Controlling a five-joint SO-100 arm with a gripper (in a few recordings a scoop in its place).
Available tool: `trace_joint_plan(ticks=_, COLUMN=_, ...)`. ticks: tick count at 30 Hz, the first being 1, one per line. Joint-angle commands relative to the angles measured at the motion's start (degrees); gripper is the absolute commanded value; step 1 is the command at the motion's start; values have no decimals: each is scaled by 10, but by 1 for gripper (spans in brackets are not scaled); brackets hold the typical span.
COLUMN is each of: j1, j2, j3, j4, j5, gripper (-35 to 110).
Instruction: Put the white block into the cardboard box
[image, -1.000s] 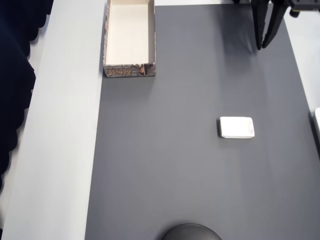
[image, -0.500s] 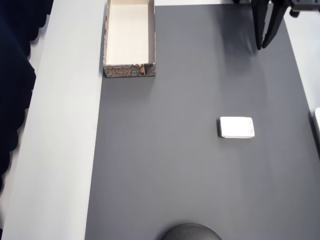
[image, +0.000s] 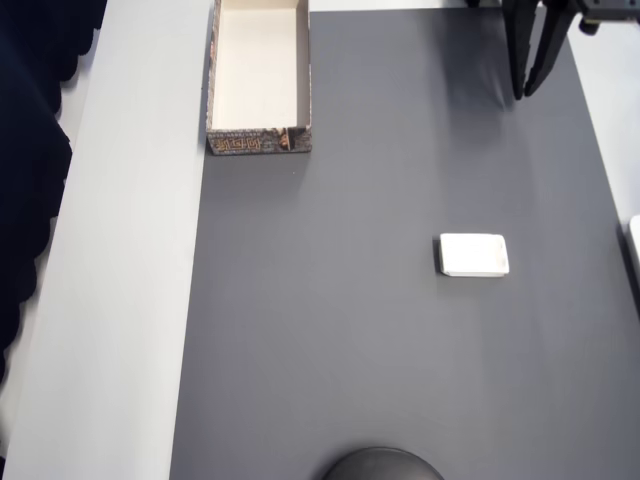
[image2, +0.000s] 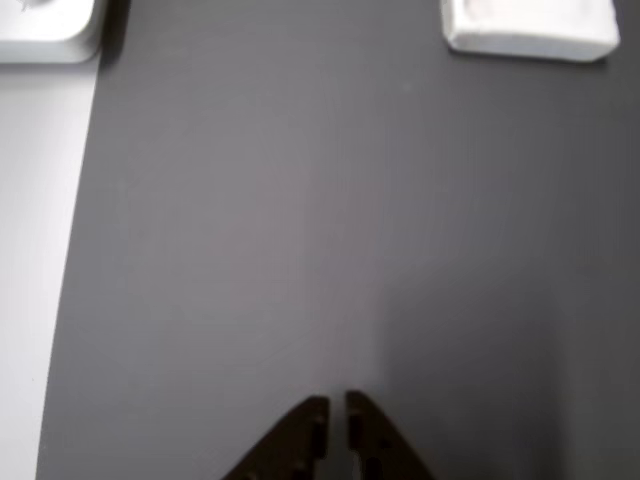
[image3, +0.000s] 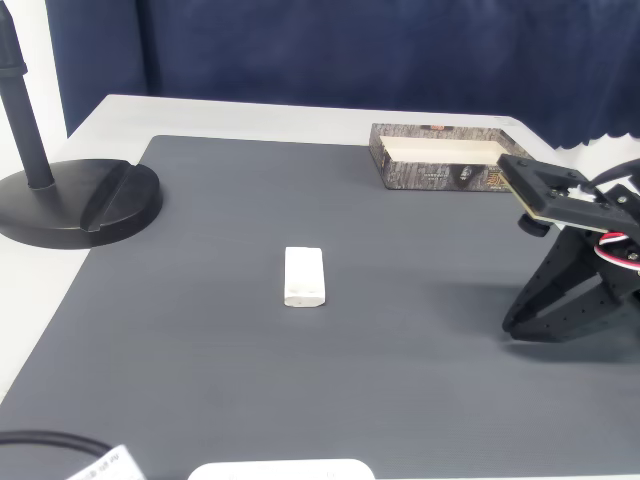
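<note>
I see the end effector (image2: 337, 403) nearly closed and empty, tips low over the dark mat (image: 400, 350). The white block (image: 473, 254) lies flat mid-mat, well apart from the cardboard box (image: 258, 142).

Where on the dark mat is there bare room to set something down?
Most of the mat is bare. The widest patch lies between the cardboard box, the white block and the round black stand base. It gets tighter along the edge where the gripper hangs near the mat, jaws nearly together.
</note>
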Motion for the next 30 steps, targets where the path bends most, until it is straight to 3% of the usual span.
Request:
trace_joint_plan(ticks=1, j1=2, j2=19, j3=11, j4=3, j5=4, gripper=-2)
trace_joint_plan(ticks=20, j1=-4, j2=12, j3=4, j4=-2, j5=-31, gripper=-2)
trace_joint_plan(ticks=30, j1=52, j2=-226, j3=-180, j4=-25, j5=62, gripper=-2)
